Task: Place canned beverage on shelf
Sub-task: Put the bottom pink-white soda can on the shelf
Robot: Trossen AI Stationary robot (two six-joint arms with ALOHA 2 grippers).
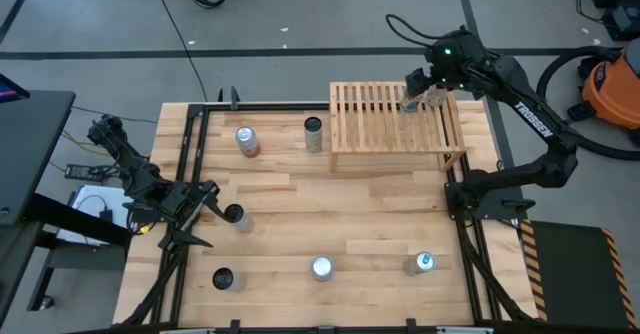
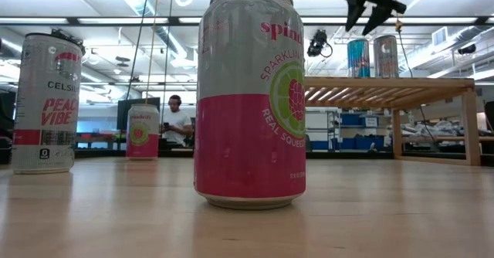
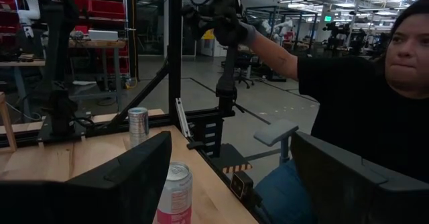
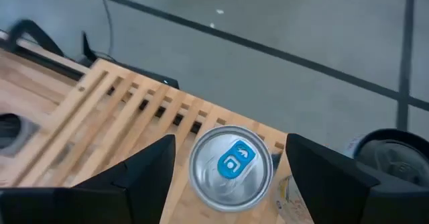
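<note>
The shelf point(image 1: 395, 124), a light-wood slatted rack, stands at the table's far right. Two cans stand upright on its far right corner: a teal one point(image 2: 357, 57) and a silver one point(image 2: 385, 56). My right gripper point(image 2: 370, 15) hangs open just above them, slanting down. In the right wrist view its fingers stand wide on either side of a can top with a blue tab point(image 4: 231, 167), clear of it. My left gripper point(image 1: 200, 209) waits open and level at the table's left edge. A pale can point(image 3: 175, 194) with a dark top stands just in front of it, untouched.
Other upright cans stand about the table: a red-and-white one point(image 1: 246, 141), a dark one point(image 1: 314, 132), and three along the near edge point(image 1: 223, 279), point(image 1: 321, 268), point(image 1: 420, 264). A person point(image 3: 362, 103) sits beyond the table's near edge, an arm raised.
</note>
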